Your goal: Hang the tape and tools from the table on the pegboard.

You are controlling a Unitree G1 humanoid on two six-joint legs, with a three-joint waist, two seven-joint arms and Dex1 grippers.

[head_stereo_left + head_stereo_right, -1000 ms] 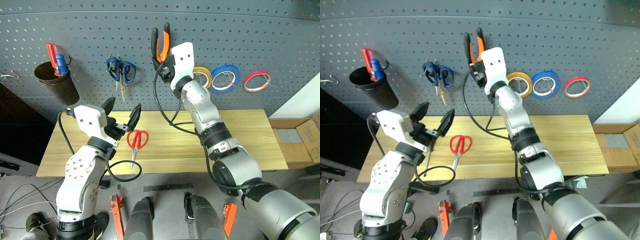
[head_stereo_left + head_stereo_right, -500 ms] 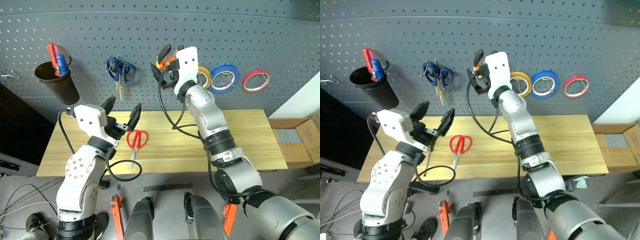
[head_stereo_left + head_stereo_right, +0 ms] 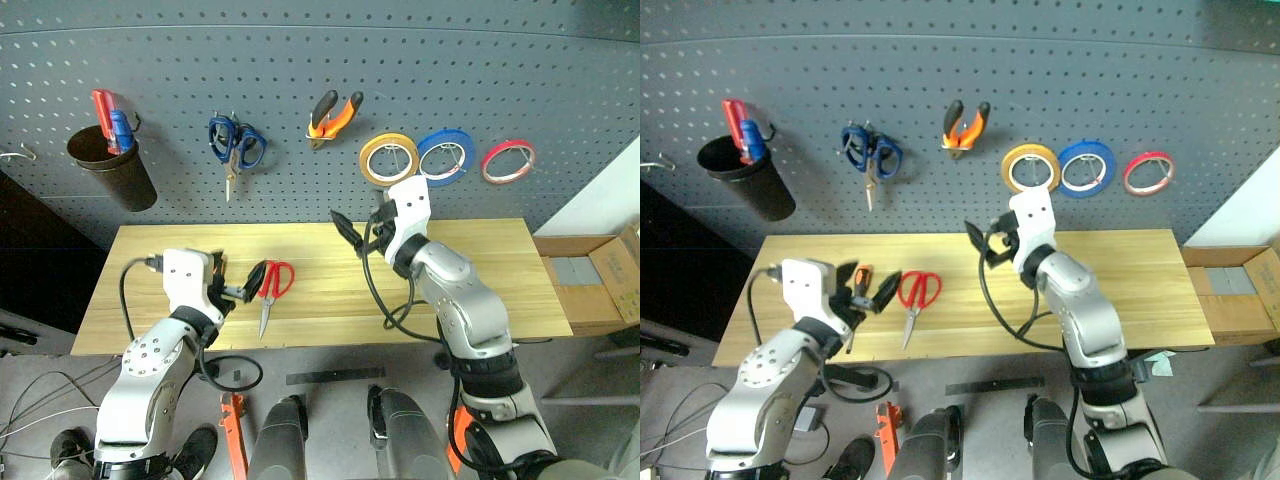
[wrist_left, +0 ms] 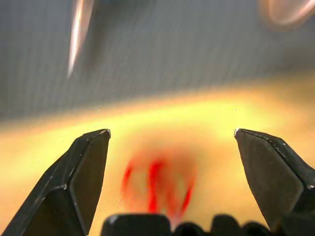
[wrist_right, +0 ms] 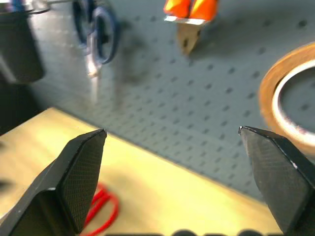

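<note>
My two head eyes look forward and down on the table (image 3: 480, 270) and pegboard (image 3: 420, 60). Each wrist camera sits close behind my fingers; both share the red-handled scissors (image 4: 155, 184).

Pegboard (image 3: 300, 70): behind the table (image 3: 480, 290), above its far edge.
On pegboard, left to right: cup (image 3: 108, 172), scissors (image 3: 235, 148), pliers (image 3: 332, 117), then three tape rolls (the tape (image 3: 508, 161) rightmost).
On table: the other scissors (image 3: 270, 290), left of centre.
Left gripper (image 3: 232, 285): just left of those scissors.
Right gripper (image 3: 362, 230): above table centre.
</note>
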